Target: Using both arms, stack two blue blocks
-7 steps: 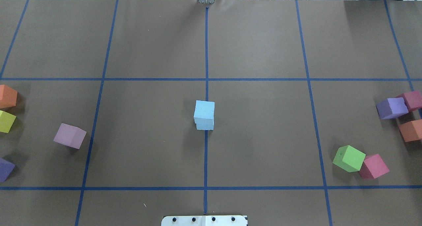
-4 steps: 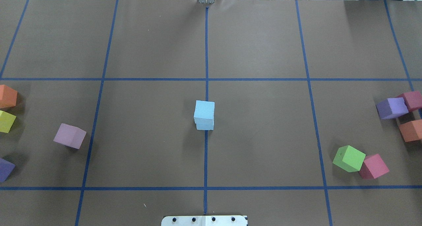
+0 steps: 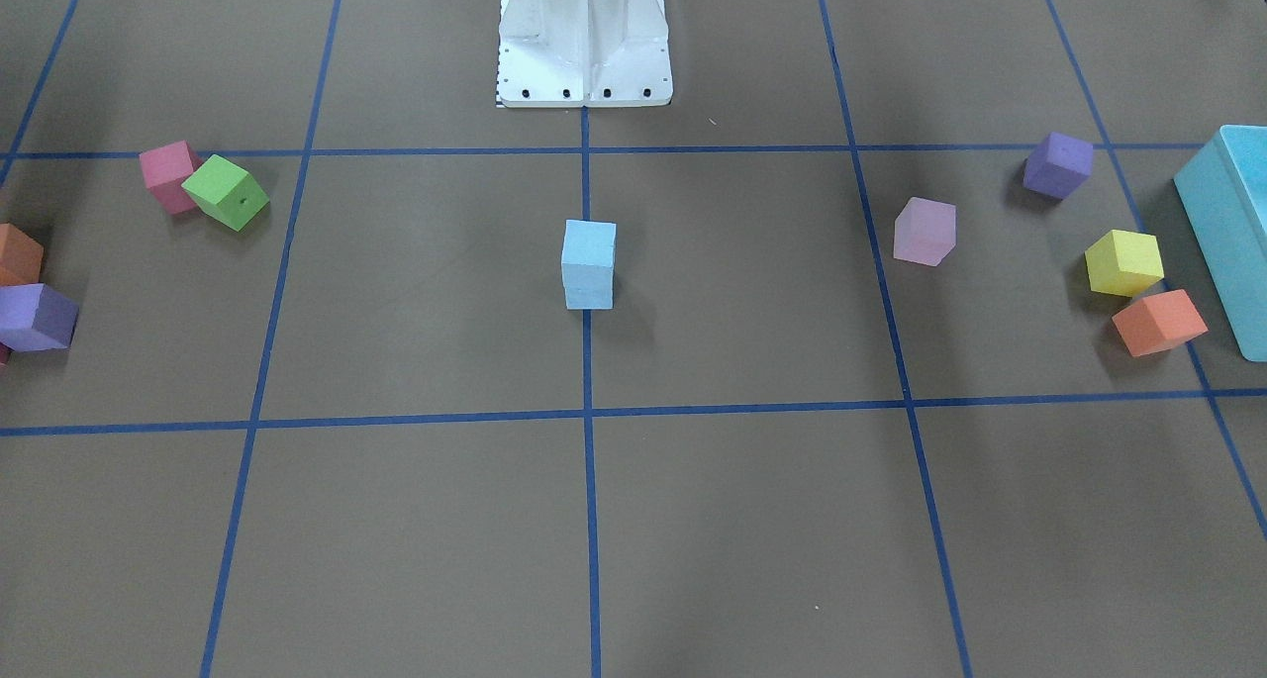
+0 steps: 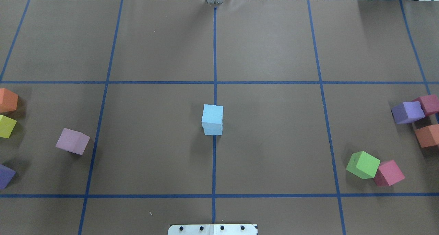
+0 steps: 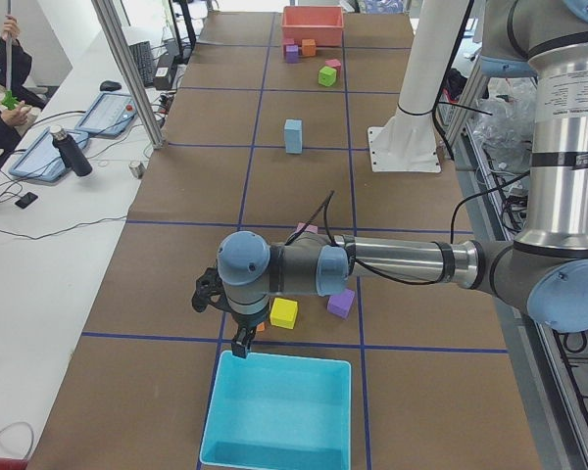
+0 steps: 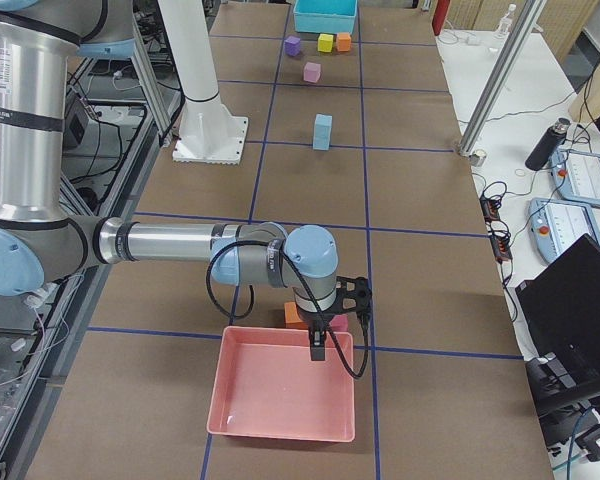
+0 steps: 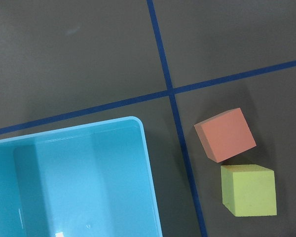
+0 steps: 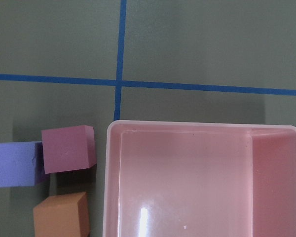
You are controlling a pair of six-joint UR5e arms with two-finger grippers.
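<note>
The two blue blocks stand stacked on the centre line of the table, the upper block (image 4: 212, 114) squarely on the lower block (image 4: 213, 131). The stack also shows in the front view (image 3: 589, 262) and both side views (image 5: 293, 135) (image 6: 322, 131). No gripper is near it. My left gripper (image 5: 239, 345) hangs over the far rim of the turquoise bin (image 5: 279, 411) at the table's left end. My right gripper (image 6: 318, 350) hangs over the pink bin (image 6: 285, 385) at the right end. I cannot tell whether either is open or shut.
Orange (image 7: 225, 134), yellow (image 7: 248, 190), pink (image 4: 72, 141) and purple (image 3: 1057, 164) cubes lie on the left side. Green (image 4: 363, 164), red (image 4: 389, 173), purple (image 8: 15, 164), maroon (image 8: 69, 148) and orange (image 8: 60, 216) cubes lie on the right. The white base pedestal (image 3: 584, 35) stands at the near edge.
</note>
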